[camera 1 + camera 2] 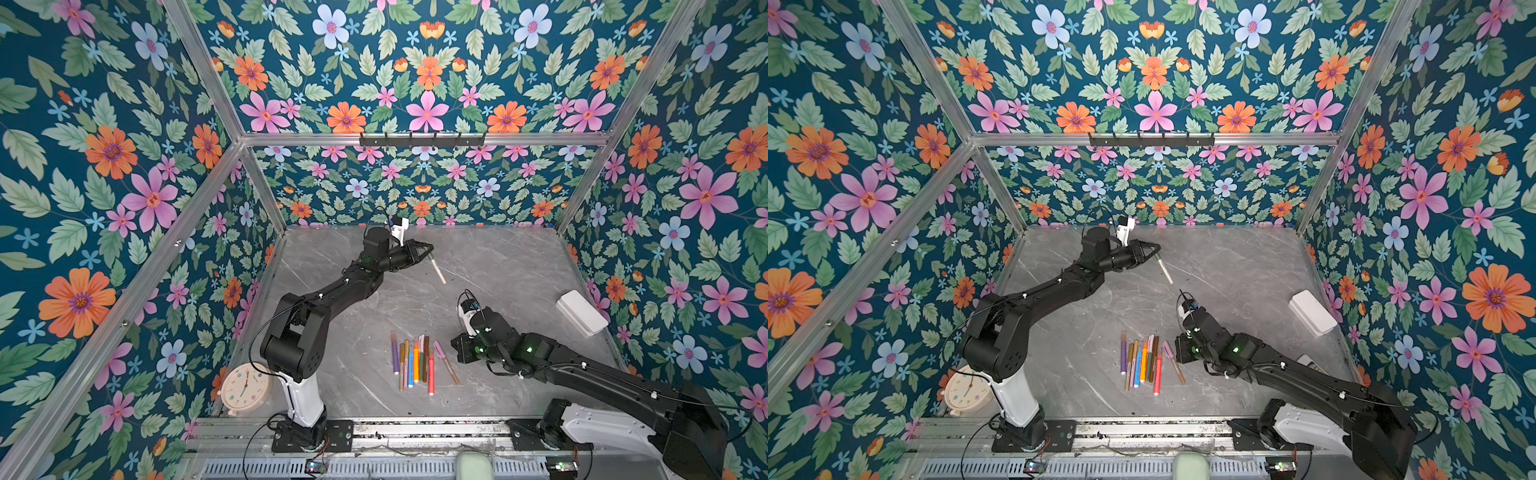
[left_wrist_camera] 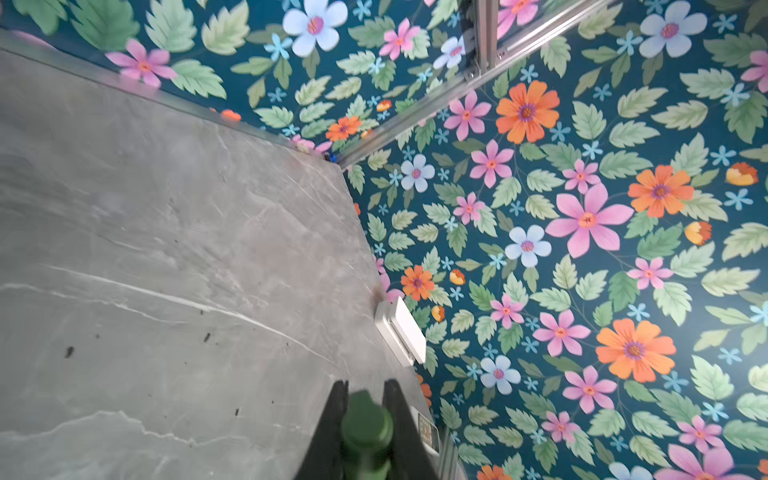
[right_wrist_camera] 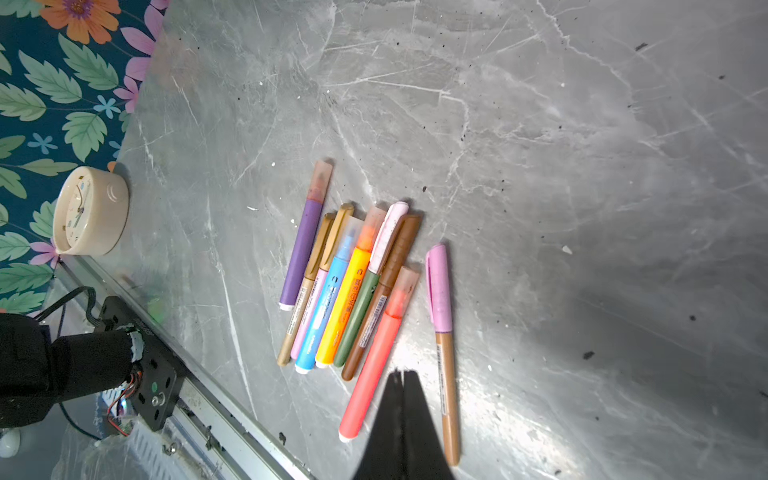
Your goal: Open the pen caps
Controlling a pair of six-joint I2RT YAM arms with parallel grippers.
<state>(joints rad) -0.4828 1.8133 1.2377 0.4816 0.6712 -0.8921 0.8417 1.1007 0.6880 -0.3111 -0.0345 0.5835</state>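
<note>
Clearly, left gripper (image 2: 365, 390): we see it clamping green pen cap (image 2: 366, 424).
Right gripper (image 3: 401, 375): closed, empty, 3 o'clock of pens (image 1: 416, 361).

You have open tabletop (image 1: 498, 266) across the middle and back right. In front, the row of pens (image 1: 415, 361) fills the centre, with the right gripper (image 3: 401, 375) just beside it. A pale pen body (image 1: 439, 271) shows near the back middle. The white box (image 1: 582, 313) hugs the right wall, the clock (image 1: 245, 386) fills the front left corner, and the left arm (image 1: 332, 291) spans the left side.
</note>
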